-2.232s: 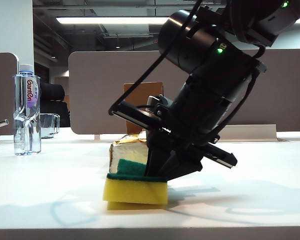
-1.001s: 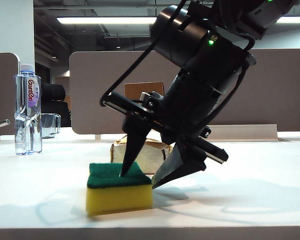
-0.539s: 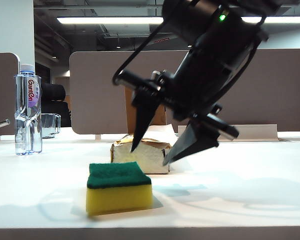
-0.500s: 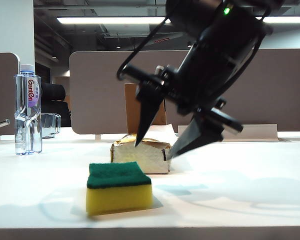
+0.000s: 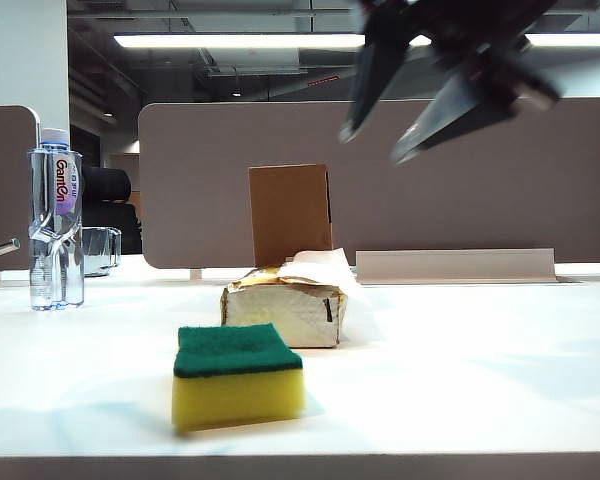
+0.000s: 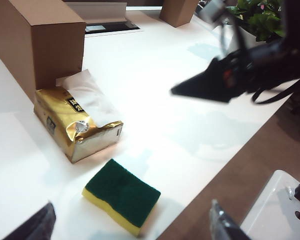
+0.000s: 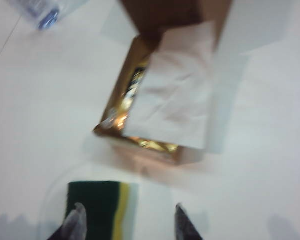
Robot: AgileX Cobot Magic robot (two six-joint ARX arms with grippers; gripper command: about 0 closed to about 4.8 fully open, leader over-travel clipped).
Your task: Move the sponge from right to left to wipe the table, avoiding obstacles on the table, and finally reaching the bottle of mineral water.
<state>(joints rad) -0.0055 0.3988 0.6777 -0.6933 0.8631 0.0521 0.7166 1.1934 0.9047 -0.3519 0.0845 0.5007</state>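
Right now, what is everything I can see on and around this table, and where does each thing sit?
sponge: one, yellow with a dark green top, lying free near the table's front edge.
tissue pack: one, gold and silvery with a white tissue sticking out, just behind the sponge.
cardboard box: one, brown, upright behind the tissue pack.
bottle of mineral water: one, clear with a white cap, far left.
glass cup: one, clear, behind the bottle.
table: one, white.
right hand: one, black, open and empty, raised high above the table.
left hand: one, dark, open and empty, off to the left of the sponge.
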